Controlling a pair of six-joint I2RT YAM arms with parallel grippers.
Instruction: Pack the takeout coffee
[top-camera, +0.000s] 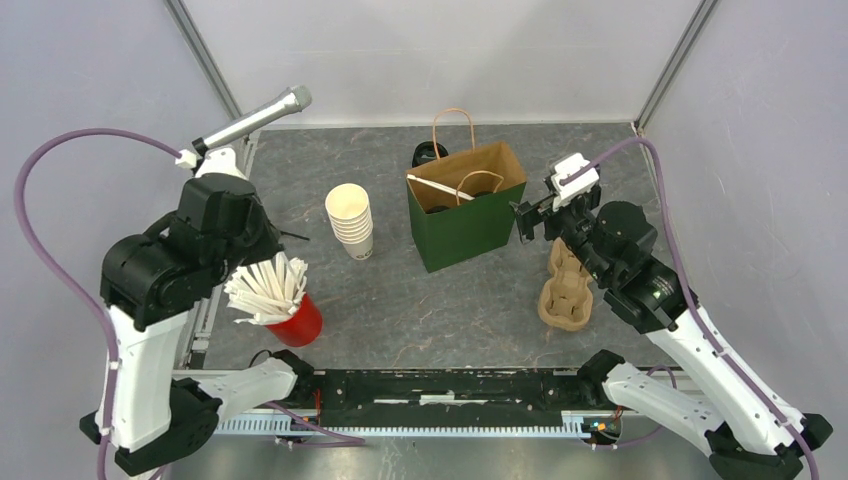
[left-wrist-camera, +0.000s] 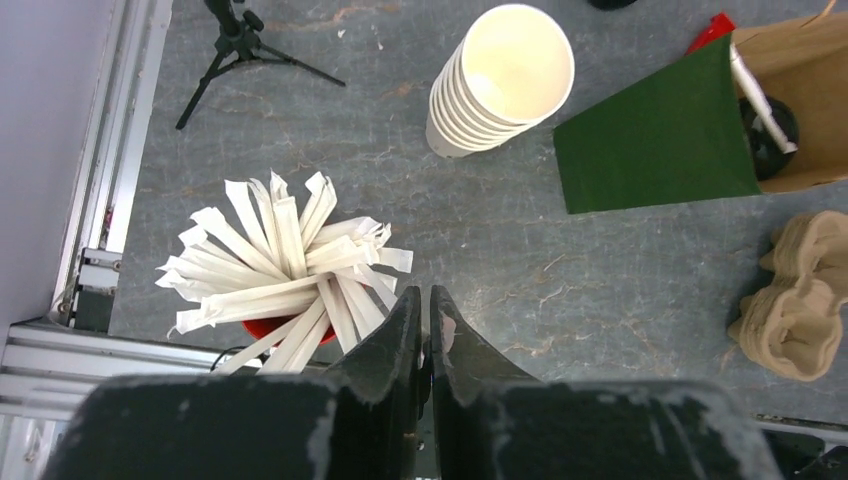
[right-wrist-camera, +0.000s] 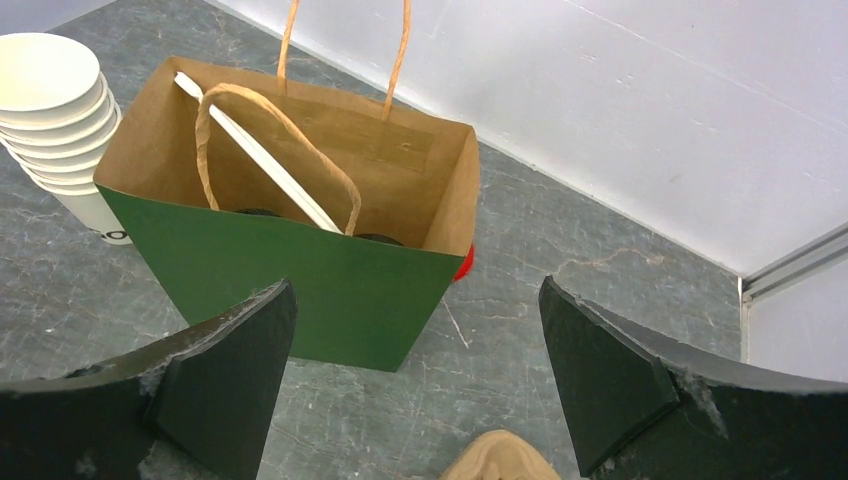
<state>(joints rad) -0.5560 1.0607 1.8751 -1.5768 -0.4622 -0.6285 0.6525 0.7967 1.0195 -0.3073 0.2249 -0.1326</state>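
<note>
Down in the green-fronted brown paper bag (right-wrist-camera: 300, 290), only slivers of two round black plastic lids (right-wrist-camera: 378, 238) peek over the front wall, and whatever sits beneath them is hidden. A small red thing (right-wrist-camera: 463, 263) pokes out behind the bag's corner, too covered to name. The red cup (left-wrist-camera: 262, 326) is nearly buried under its white wrapped sticks (left-wrist-camera: 290, 260). The tan pulp cup carrier (right-wrist-camera: 500, 460) is cut off by the right wrist view's bottom edge.

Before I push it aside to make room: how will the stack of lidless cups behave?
The cup stack looks light: empty nested paper cups. Standing tall on a narrow foot, it would probably tip if pushed high; pushed low it may slide on the table. Lifted by the top rim, the upper cups might pull free.
</note>
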